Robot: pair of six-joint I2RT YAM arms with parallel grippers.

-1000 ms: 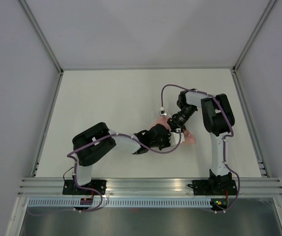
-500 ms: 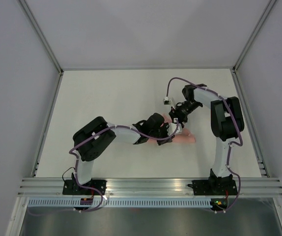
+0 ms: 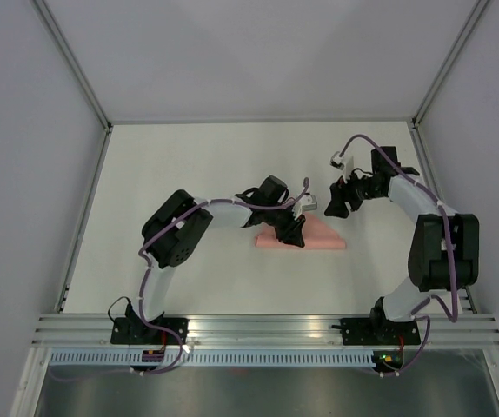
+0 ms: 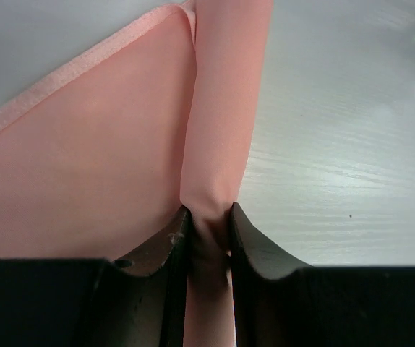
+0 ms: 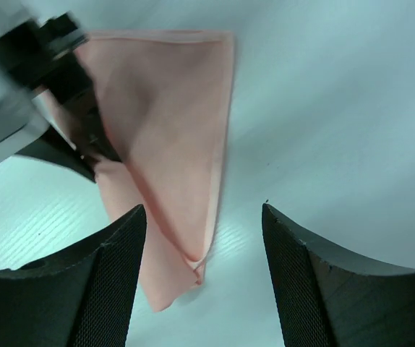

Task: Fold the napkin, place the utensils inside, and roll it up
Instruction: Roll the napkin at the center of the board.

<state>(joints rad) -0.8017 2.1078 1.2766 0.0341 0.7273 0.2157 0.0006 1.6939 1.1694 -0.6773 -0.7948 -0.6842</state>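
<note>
Pink cloth is all that sits between my two arms: the napkin lies near the middle of the white desk, towards its right half. My left tool is pressed together on it, pinching a raised pleat. In the left wrist view that pleat runs as a narrow strip straight up from between the two dark fingers, with a flat, hemmed panel spreading to its left.

My right tool is spread wide and holds nothing. Half a second ago it crowded against the left one right over the cloth. It has since lifted up and away and now stands apart from the napkin. With it out of the way, much more of the cloth shows than before.

From above the napkin reads as a low triangle, long edge towards me, the left tool covering its left part. The right wrist view shows it folded in overlapping layers, smooth with a faint sheen, tapering to a corner.
</note>
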